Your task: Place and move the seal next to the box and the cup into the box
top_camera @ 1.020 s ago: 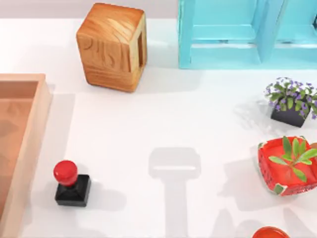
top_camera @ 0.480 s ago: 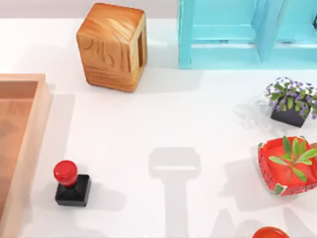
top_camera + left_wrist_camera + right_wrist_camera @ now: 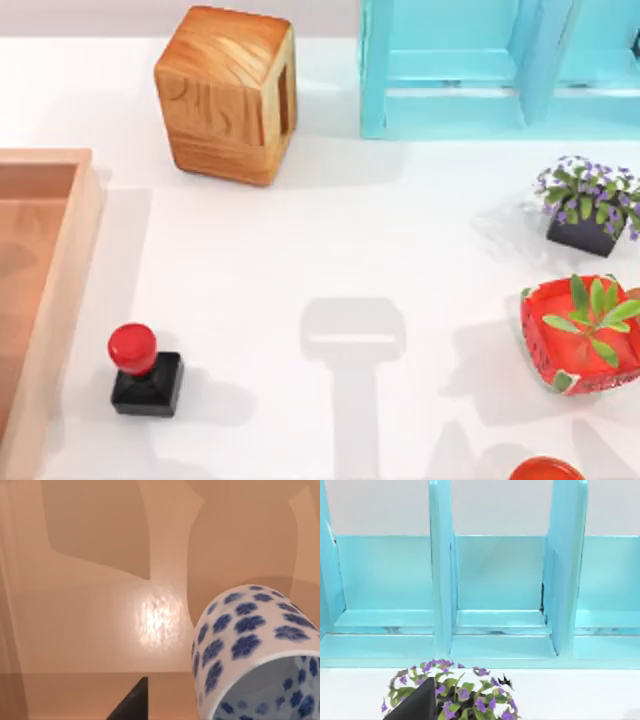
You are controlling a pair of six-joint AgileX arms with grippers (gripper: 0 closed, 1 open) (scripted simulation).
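Note:
The seal (image 3: pixel 143 369), a red knob on a black square base, stands upright on the table just right of the box (image 3: pixel 62 300), a shallow wooden tray at the left edge. In the left wrist view the white cup (image 3: pixel 255 645) with blue flowers is close up over the box's reddish-brown floor (image 3: pixel 100 630), its mouth turned toward the camera. My left gripper (image 3: pixel 131 705) shows as a dark wedge beside the cup, a gap apart from its wall. My right gripper (image 3: pixel 415 705) is parked near the purple flower pot, facing the blue shelf.
A wood-grain cube (image 3: pixel 225 92) stands at the back, with a light-blue shelf (image 3: pixel 500 70) to its right. At the right side are a purple flower pot (image 3: pixel 588 205), a red planter with green leaves (image 3: pixel 582 335) and an orange-red bowl (image 3: pixel 545 470).

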